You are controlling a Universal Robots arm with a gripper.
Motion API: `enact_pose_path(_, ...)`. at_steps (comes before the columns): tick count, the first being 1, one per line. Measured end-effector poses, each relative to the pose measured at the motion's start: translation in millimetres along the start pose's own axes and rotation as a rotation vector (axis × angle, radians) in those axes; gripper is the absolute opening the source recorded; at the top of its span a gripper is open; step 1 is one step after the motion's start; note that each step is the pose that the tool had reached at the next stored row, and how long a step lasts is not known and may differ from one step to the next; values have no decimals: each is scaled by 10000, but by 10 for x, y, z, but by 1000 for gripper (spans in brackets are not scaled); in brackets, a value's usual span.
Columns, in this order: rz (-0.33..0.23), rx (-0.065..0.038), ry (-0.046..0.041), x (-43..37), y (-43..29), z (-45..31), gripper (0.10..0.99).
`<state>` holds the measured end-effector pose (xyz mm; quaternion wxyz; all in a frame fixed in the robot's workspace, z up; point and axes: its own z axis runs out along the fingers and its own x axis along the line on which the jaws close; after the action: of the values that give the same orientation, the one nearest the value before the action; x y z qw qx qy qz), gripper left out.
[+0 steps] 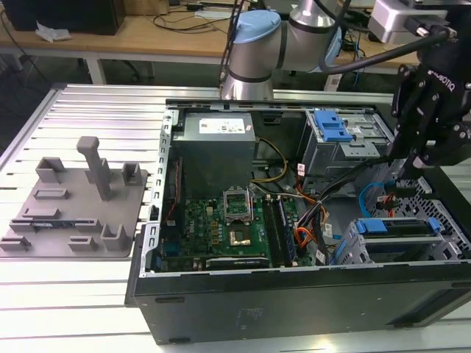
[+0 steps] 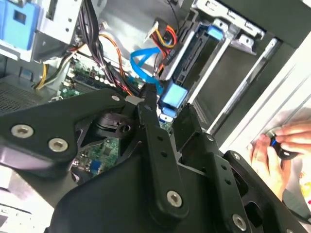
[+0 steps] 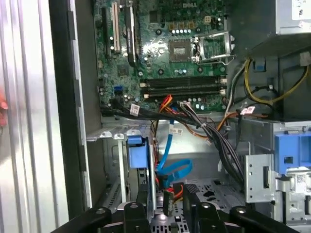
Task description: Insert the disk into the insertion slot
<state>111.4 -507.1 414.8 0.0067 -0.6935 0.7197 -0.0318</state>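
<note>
The disk [image 1: 397, 227], in its bright blue carrier, lies inside the insertion slot [image 1: 352, 246], the grey metal cage at the case's front corner on the exterior view's right. My black gripper [image 1: 407, 173] hangs just above and behind that cage, open, with nothing between its fingers. In the second wrist view the gripper [image 2: 167, 109] points toward the carrier's blue end tab [image 2: 173, 97], with the disk [image 2: 188, 52] seated in the cage [image 2: 232, 46] beyond. In the first wrist view the carrier [image 3: 137, 151] stands in the cage [image 3: 114, 141] ahead of the gripper [image 3: 166, 196].
A taller silver cage with a blue clip [image 1: 335, 126] stands behind the gripper. Cable bundles [image 1: 316, 213] and a blue flat cable [image 3: 170, 167] run beside the slot. The motherboard [image 1: 228, 220] fills part of the case floor. A grey fixture plate [image 1: 73, 206] lies outside. A person's hand [image 2: 277, 148] is near the case.
</note>
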Motion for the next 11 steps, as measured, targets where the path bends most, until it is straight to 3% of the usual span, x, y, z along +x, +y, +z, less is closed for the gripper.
enact_pose_path(2,-16,13,326,-8,44,1,412)
enact_pose_path(3,-30,22,582,-19,62,-1,412)
enact_pose_path(4,-39,29,750,-29,68,-2,412)
enact_pose_path(5,-56,41,1053,-87,73,3,412)
enact_pose_path(6,-63,42,1094,-179,74,17,412)
enact_pose_path(8,-100,46,1092,-272,47,39,412)
enact_pose_path(11,-151,51,1088,-295,-138,72,412)
